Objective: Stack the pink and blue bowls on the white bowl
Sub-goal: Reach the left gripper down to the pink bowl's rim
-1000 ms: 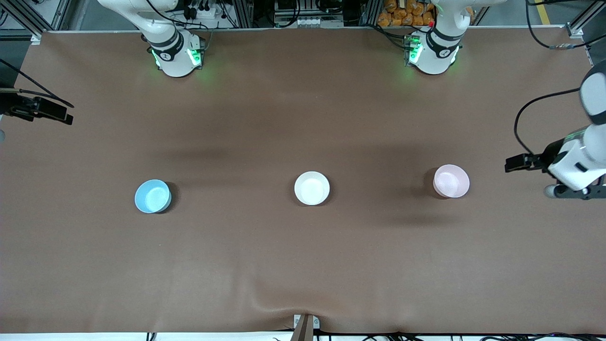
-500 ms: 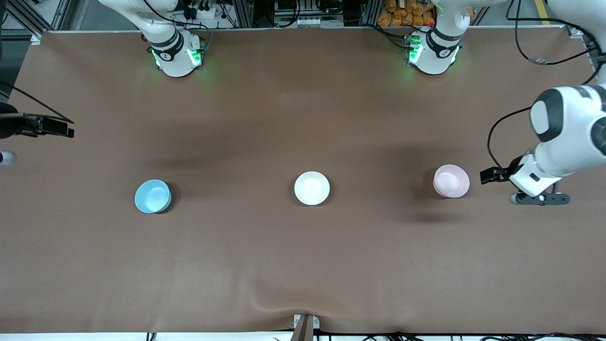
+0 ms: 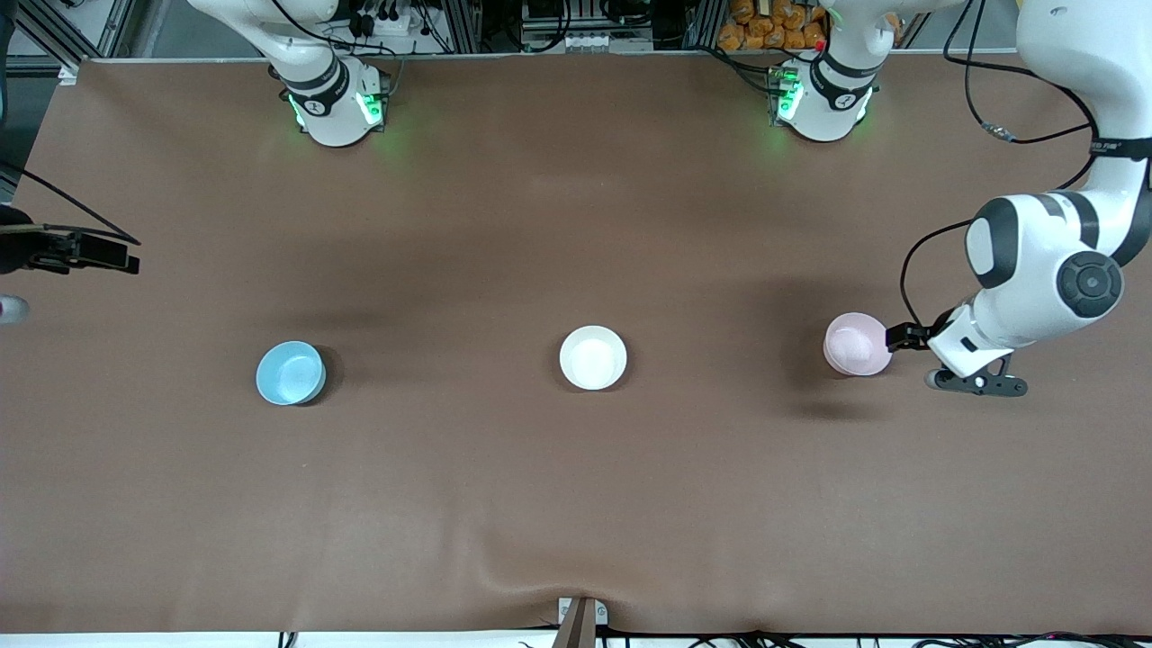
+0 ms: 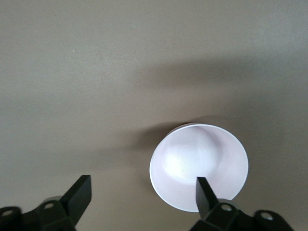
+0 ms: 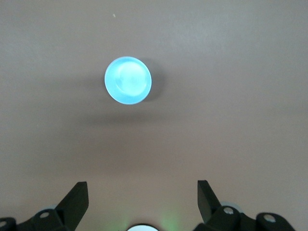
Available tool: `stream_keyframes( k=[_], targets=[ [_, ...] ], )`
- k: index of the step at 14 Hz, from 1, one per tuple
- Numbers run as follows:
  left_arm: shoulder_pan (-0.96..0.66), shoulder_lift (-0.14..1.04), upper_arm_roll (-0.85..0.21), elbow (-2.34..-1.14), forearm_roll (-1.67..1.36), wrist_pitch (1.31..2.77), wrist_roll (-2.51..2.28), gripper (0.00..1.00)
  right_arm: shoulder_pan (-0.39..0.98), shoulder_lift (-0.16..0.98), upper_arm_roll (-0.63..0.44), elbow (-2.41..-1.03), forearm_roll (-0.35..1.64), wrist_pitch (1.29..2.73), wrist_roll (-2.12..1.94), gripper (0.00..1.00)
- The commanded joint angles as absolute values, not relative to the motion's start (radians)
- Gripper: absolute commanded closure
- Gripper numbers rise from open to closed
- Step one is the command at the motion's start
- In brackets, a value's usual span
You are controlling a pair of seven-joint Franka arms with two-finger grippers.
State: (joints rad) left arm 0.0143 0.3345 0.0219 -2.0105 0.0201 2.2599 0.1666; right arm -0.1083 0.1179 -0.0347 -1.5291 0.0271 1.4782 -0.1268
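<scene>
Left gripper (image 4: 139,192) spread wide, hovering at the rim of the pink bowl (image 3: 858,343) at the left arm's end of the table. Centre one finger inside the rim before descending.

Right gripper (image 5: 139,197) also wide, waiting high, blue bowl (image 5: 127,80) below. White bowl (image 3: 592,357) mid-table.

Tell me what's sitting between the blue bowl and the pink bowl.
The white bowl sits between the blue bowl and the pink bowl, roughly midway in a row, with bare table on either side of it. The front view shows this.
</scene>
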Motion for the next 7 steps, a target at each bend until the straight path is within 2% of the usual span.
stream_keyframes(
  k=[1, 3, 7],
  targets=[
    [0.020, 0.356, 0.018, -2.036, 0.046, 2.313, 0.199, 0.15, -0.100, 0.026, -0.031, -1.543, 0.026, 1.476, -0.124, 0.00],
    [0.038, 0.362, 0.018, -2.077, 0.046, 2.374, 0.222, 0.19, -0.087, -0.001, -0.029, -1.542, 0.026, 1.470, -0.074, 0.00],
    [0.048, 0.394, 0.017, -2.085, 0.045, 2.407, 0.244, 0.35, -0.061, -0.026, -0.014, -1.545, 0.028, 1.440, -0.032, 0.00]
  ],
)
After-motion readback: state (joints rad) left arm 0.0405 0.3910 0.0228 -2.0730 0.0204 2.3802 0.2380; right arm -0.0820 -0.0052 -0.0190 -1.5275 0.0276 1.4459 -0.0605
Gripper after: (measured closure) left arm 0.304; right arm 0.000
